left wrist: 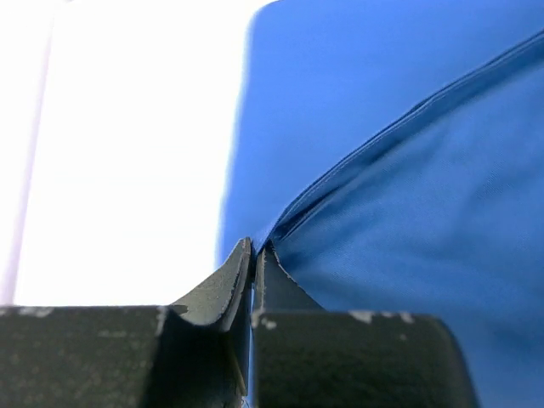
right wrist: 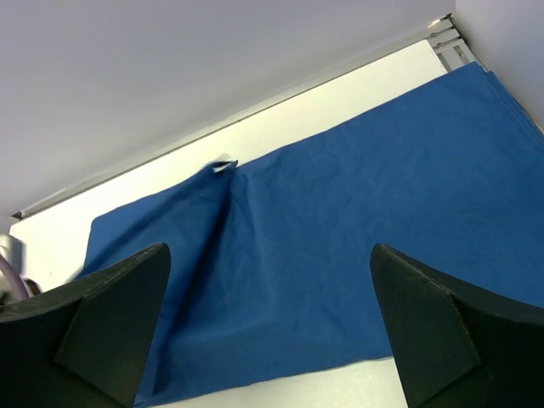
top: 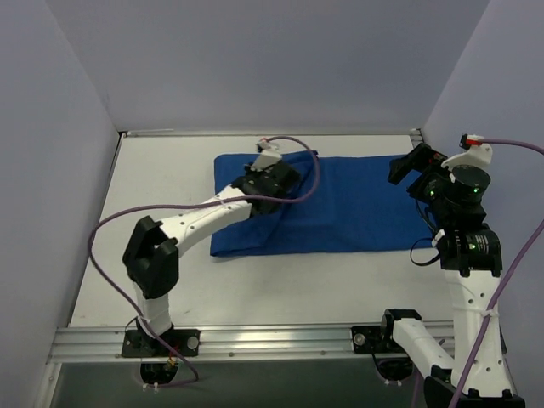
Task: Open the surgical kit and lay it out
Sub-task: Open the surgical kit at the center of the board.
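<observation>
The cloth [top: 357, 204], of a strong blue colour, lies on the white tabletop [top: 280, 289] as a long rectangle, placed toward the far side and reaching from the middle to near the right edge. The left pincer [left wrist: 253, 253] is closed, and its two fingers [left wrist: 212, 293] press a hemmed edge of the cloth between them. In the left wrist view, this hem runs from the tips up and to the right. In the top view, this pincer is over the left part of the cloth, close to its far edge. There the cloth stands up in a fold that falls toward its near left corner. The right wrist view shows the same fold as a ridge that rises to a small peak. The right pincer [right wrist: 268, 248] is wide open and holds nothing. It hangs above the right end of the cloth and does not touch it.
</observation>
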Motion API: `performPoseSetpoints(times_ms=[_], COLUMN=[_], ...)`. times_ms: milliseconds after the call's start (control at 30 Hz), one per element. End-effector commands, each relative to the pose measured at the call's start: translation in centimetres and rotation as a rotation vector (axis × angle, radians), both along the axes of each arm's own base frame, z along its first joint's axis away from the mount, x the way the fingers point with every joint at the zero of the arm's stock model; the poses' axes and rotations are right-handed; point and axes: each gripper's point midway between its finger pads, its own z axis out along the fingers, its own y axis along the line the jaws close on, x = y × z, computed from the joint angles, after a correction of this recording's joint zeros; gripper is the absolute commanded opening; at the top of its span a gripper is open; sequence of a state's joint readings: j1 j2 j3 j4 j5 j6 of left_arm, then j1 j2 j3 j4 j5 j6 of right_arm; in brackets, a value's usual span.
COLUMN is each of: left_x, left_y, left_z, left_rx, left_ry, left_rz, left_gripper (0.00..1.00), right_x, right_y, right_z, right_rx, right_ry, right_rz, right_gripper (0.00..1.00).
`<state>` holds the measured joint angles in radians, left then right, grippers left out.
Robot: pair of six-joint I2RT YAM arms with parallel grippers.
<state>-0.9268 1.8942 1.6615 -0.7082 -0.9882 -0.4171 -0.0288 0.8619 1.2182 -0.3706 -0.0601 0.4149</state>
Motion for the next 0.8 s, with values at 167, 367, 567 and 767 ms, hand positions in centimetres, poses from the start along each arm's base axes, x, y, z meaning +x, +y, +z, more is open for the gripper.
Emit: performPoseSetpoints(times_ms=[167, 367, 567, 767], left_x=[1.7, -1.1, -2.8, -3.8], left_y=[28.6, 42.3, 48.2, 50.2], left_z=[-1.1, -1.6, -3.3, -2.7], left_rx=[0.217, 0.227, 0.269, 0.19], left_ry=[0.088, 0.152, 0.192, 0.151], left_rz=[0.568, 0.932, 1.161, 1.236], left_gripper=[0.02, 0.02, 0.02, 0.16], right_x=[-0.1, 0.3, 0.7, 0.9], right_y=[1.7, 3.2, 4.5, 5.2], right_z=[1.3, -0.1, -1.8, -3.1], right_rx=[-0.05, -0.073, -0.101, -0.113], right_ry=[-0.028, 0.004, 0.042, 0.069], right_rz=[0.082, 0.142, 0.197, 0.232], right_gripper=[1.0, 1.0, 1.0, 1.0])
